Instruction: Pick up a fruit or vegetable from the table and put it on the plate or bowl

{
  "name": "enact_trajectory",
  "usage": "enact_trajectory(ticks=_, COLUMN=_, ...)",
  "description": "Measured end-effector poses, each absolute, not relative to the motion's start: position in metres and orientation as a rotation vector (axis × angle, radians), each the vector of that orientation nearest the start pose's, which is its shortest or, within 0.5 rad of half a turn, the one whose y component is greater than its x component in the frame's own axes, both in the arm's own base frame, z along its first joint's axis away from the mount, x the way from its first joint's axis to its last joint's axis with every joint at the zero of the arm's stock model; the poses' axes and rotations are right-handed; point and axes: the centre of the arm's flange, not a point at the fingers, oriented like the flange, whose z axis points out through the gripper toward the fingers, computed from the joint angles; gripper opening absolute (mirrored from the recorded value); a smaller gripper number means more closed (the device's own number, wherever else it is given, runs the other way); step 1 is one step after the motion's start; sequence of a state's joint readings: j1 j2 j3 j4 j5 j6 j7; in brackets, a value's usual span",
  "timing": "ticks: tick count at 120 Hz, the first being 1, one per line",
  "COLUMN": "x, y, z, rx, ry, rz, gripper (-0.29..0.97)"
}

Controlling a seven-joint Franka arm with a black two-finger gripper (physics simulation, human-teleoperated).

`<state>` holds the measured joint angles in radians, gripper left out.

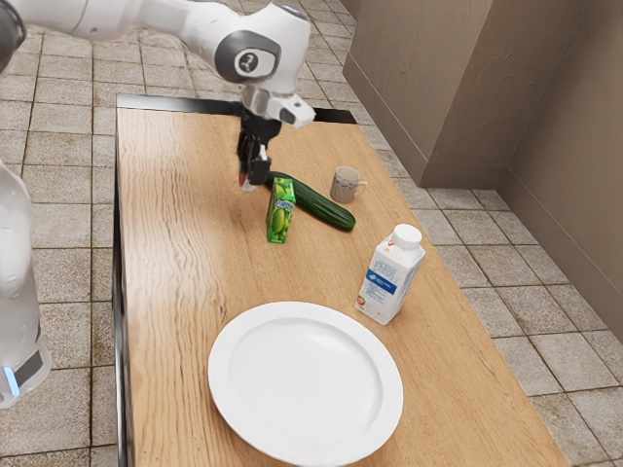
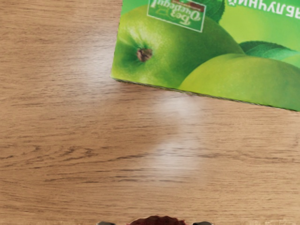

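A black pincer (image 1: 255,180) hangs low over a wood-grain worktop (image 1: 185,263), at the far end of a long, smooth, dark green cucumber (image 1: 316,201) lying flat just behind an upright green juice carton (image 1: 280,210) printed with glossy apples. Whether the pincer is spread or closed cannot be told, and a small dark red rounded shape (image 2: 157,220) sits right under the hand, beside the carton. A round, glossy white plate (image 1: 305,384) lies well apart at the near end, with a white and blue milk carton (image 1: 389,273) beside it and a small grey mug (image 1: 344,183) near the cucumber.
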<state>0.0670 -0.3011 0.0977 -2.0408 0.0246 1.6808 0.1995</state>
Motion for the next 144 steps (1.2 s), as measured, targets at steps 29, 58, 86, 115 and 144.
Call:
enact_trajectory(ticks=29, x=0.484, y=-0.115, z=0.655, rx=-2.995, ry=0.359, rz=0.178, gripper=0.16)
enact_trajectory(ticks=58, x=0.518, y=-0.209, z=0.571, rx=-2.969, ry=0.486, rz=0.387, gripper=0.15)
enact_trajectory(ticks=86, x=0.553, y=-0.235, z=0.5, rx=-3.019, ry=0.48, rz=0.474, gripper=0.15)
enact_trajectory(ticks=115, x=0.521, y=-0.287, z=0.483, rx=-3.006, ry=0.561, rz=0.455, gripper=0.15)
enact_trajectory(ticks=144, x=0.512, y=-0.302, z=0.476, rx=-3.016, ry=0.53, rz=0.461, gripper=0.41)
